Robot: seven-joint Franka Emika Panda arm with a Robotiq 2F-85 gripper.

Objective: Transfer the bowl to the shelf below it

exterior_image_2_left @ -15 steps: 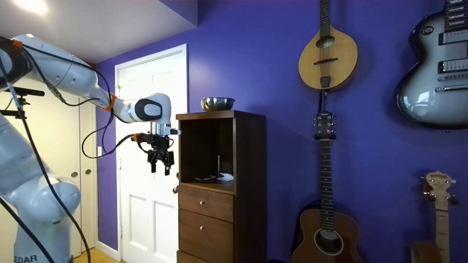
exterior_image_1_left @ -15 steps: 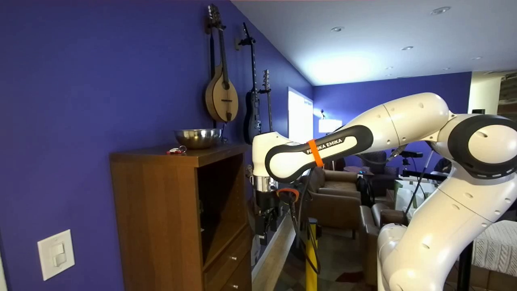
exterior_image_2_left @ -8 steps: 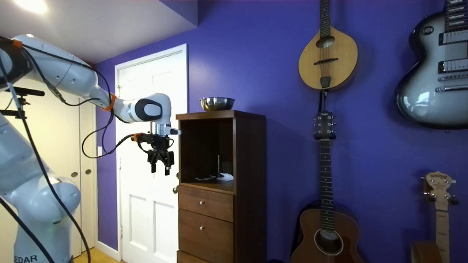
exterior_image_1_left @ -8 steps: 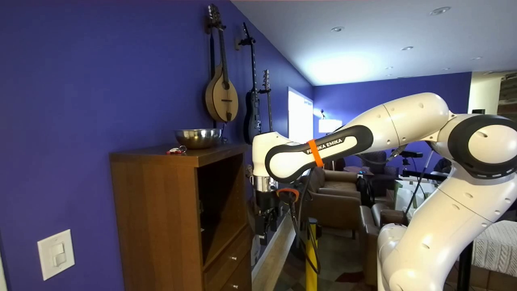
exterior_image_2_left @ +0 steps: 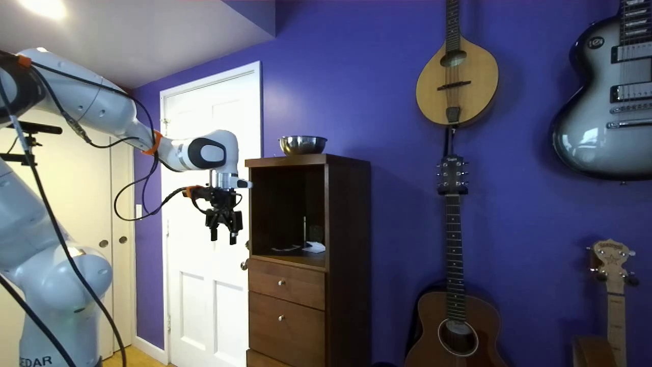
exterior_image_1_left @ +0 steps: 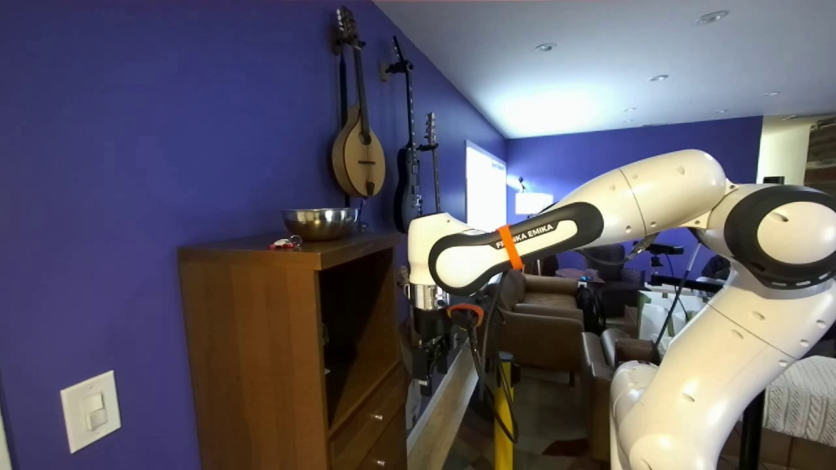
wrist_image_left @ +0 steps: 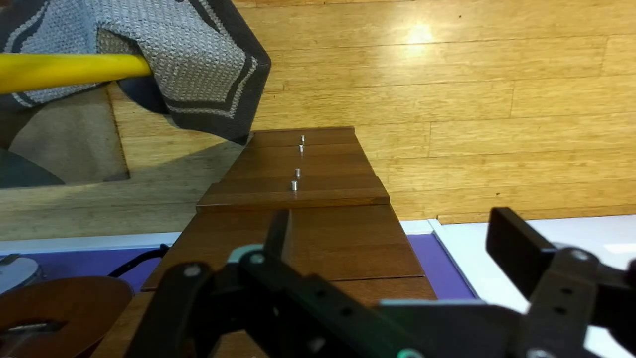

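Note:
The shiny silver bowl (exterior_image_1_left: 321,225) stands upright on the flat top of the brown cabinet; both exterior views show it, also here (exterior_image_2_left: 302,145). The shelf (exterior_image_2_left: 290,260) is the floor of the open compartment under that top, above the drawers; part of it also shows in an exterior view (exterior_image_1_left: 356,385). My gripper (exterior_image_2_left: 223,237) points down in front of the cabinet, lower than the bowl and apart from it. In the wrist view my gripper (wrist_image_left: 392,231) has its fingers wide apart with nothing between them. The bowl is out of view there.
A white paper-like item (exterior_image_2_left: 314,247) lies on the shelf. A small red and white item (exterior_image_1_left: 284,243) lies beside the bowl. Drawers with knobs (exterior_image_2_left: 281,283) are below the shelf. A mandolin (exterior_image_1_left: 359,156) hangs on the wall nearby. A yellow pole (exterior_image_1_left: 503,411) stands near the arm.

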